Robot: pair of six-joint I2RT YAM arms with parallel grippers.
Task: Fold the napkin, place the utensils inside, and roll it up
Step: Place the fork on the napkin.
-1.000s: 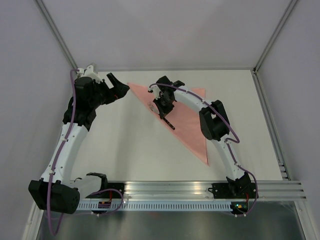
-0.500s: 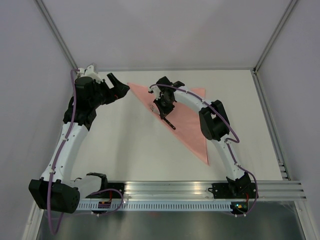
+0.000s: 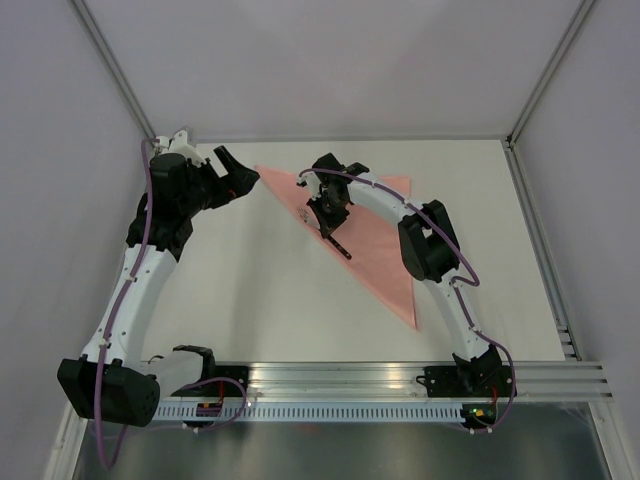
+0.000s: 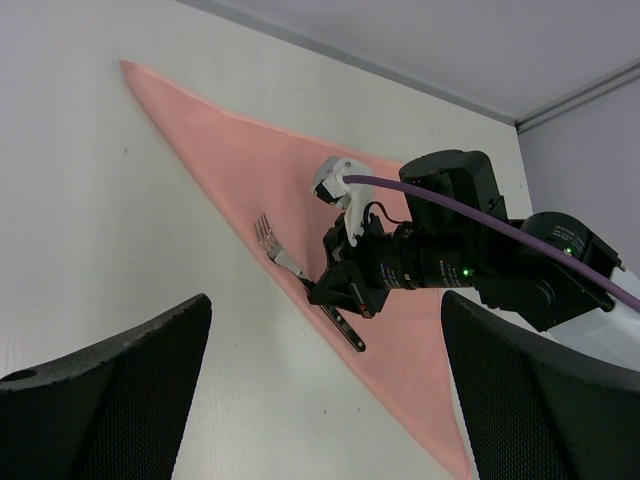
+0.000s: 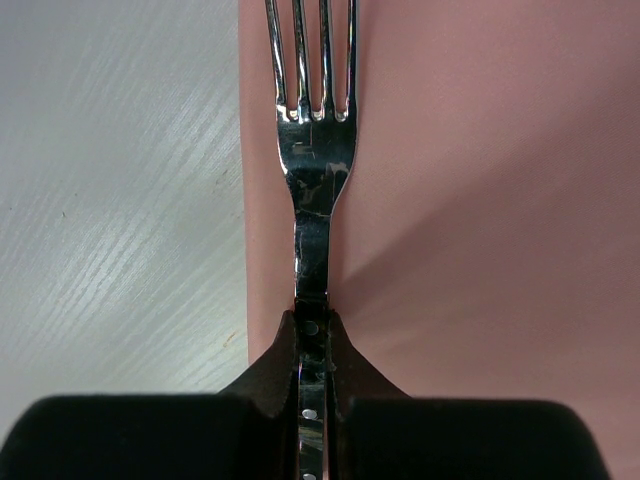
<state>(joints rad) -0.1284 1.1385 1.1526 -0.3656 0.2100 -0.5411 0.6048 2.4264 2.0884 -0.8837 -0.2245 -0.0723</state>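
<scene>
**Napkin.** The napkin (image 3: pixel 385 262) is found folded into a triangle and laid flat on the bench (image 3: pixel 260 300), in the upper centre of the top view. Its long edge runs from upper left to lower right.

**Fork.** The fork (image 5: pixel 318 170) is placed just inside that long edge and parallel to it, with the tines towards the upper left. In the right wrist view the tines are seen over pink cloth, with bare bench immediately to their left. Whether the fork rests on the cloth or is held slightly above it cannot be told.

**Right pincer.** The right pincer (image 5: pixel 316 338) is clenched on the fork where the metal neck meets the black handle.

**Left pincer.** The left pincer (image 3: pixel 240 174) is spread wide and nothing is held in it. It is stationed at the upper left of the top view, near the napkin's upper-left corner.

**Handling, as judged.**
- The fork is taken to be light, stiff and smooth. A slim handle gripped at one point may pivot between the pads.
- The present hold near the neck is considered sound.
- The napkin is judged thin, limp and slightly glossy, so it is likely to slide on the bench and to wrinkle when pushed.
- It is best pinched at a corner or along the folded edge.
- Slippage of the fork out of the napkin when it is rolled is noted as a risk.
</scene>
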